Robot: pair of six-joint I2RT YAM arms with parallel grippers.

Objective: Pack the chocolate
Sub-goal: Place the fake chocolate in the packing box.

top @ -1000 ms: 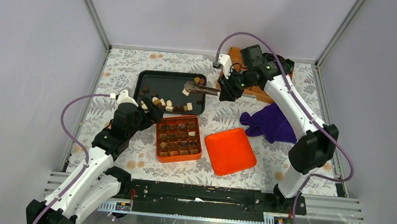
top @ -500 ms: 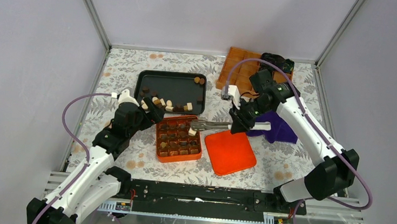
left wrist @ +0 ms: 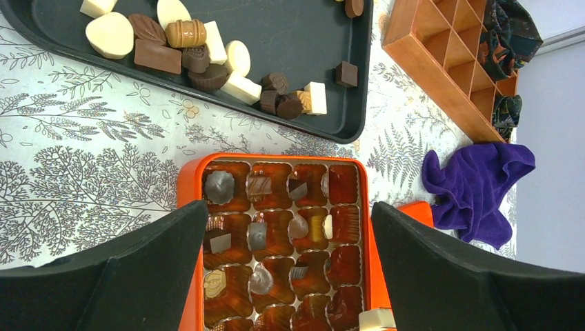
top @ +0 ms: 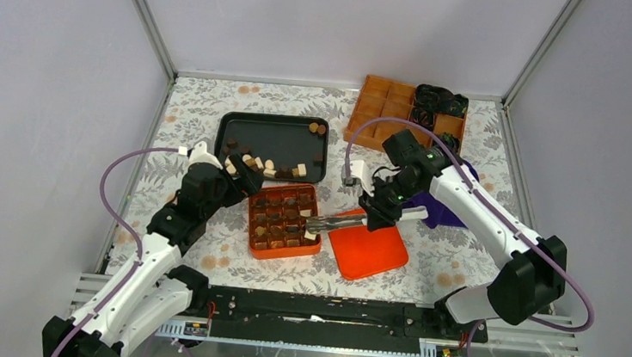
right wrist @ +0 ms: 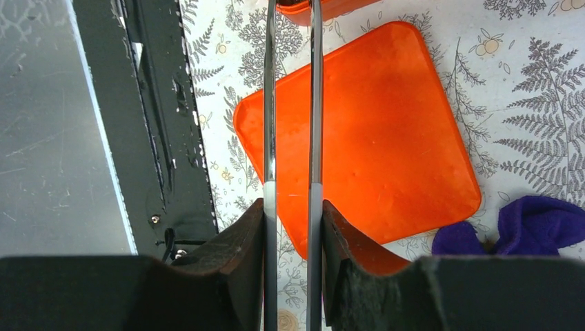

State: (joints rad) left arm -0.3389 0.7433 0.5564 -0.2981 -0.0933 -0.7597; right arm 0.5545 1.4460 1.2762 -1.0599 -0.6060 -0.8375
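Observation:
Loose chocolate point(top: 264, 165) in dark, brown and white pieces lies in the black tray point(top: 278, 134), also the black tray point(left wrist: 303, 41) in the left wrist view. The orange box point(top: 250, 223) holds several pieces in its cells. My right gripper point(top: 376, 217) is shut on metal tongs point(top: 339, 222), and their tips pinch a white chocolate point(top: 310, 225) over the box's near right corner. The same white chocolate point(left wrist: 376, 319) shows in the left wrist view. My left gripper point(left wrist: 288, 221) hangs open over the orange box point(left wrist: 190, 179), holding nothing.
The orange lid point(top: 371, 248) lies flat right of the box, under the tongs point(right wrist: 270, 103). A purple cloth point(top: 448, 209) sits beyond it. A wooden divided organizer point(top: 388, 103) with dark bundles stands at the back right. A black rail runs along the near edge.
My right arm has swung the tongs with the white piece from the black tray toward me, to the box's near right corner. The left arm has stayed still.

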